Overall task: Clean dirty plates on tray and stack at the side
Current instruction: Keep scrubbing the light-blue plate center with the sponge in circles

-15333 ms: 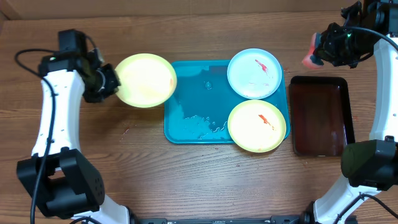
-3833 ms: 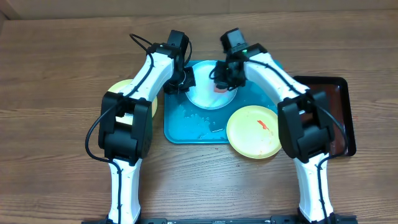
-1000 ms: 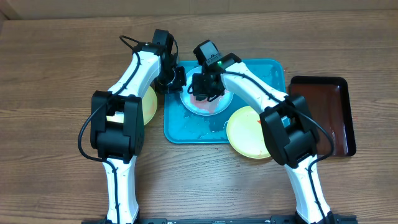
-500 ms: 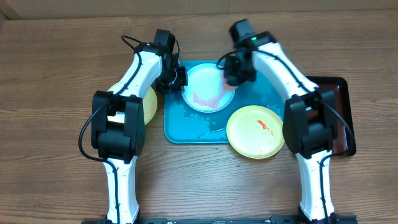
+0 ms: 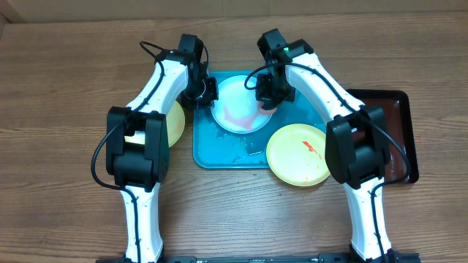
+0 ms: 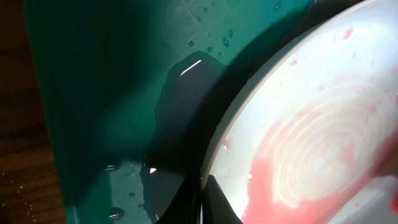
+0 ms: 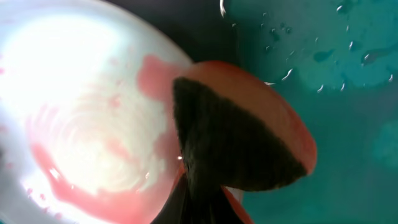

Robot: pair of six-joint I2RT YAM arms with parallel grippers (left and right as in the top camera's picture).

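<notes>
I had my left gripper [image 5: 207, 93] clamped tight on the rim of the red-smeared blue-white plate [image 5: 235, 109], which lay just beyond its fingertips on the teal tray [image 5: 219, 152]. My right gripper [image 5: 268, 96] was pinched closed on a pink sponge [image 7: 249, 143] at the plate's opposite edge.

Brown wood-grain table [image 5: 66, 183], evenly lit

Both my arms reach forward and bend inward toward each other. My left pincer [image 5: 210, 95] is clamped closed; my right pincer [image 5: 266, 98], pointing down, is too.
</notes>
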